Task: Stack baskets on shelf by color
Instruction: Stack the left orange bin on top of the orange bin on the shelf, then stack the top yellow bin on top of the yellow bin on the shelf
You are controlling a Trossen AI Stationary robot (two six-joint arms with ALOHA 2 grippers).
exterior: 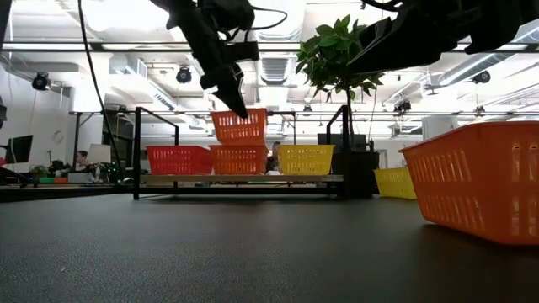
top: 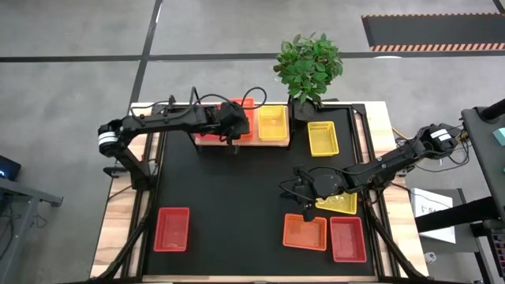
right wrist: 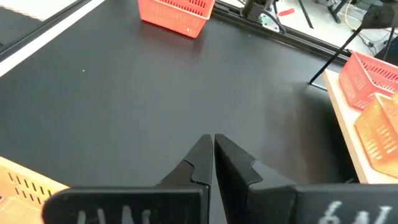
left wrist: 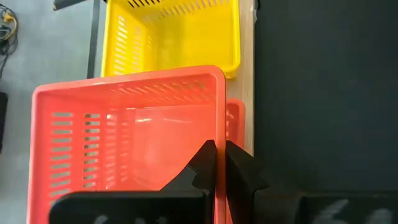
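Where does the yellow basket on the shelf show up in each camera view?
High view: yellow basket, top centre.
Low view: centre, rightmost on the shelf.
Left wrist view: along the top.
Right wrist view: not in it.
Shared landmark: the raised orange basket right beside it.

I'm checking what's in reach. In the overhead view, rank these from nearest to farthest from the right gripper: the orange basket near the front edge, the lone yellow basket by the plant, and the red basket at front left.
From the right gripper:
1. Orange basket, just in front of it.
2. Yellow basket, behind it, beside the plant.
3. Red basket, far across at front left.
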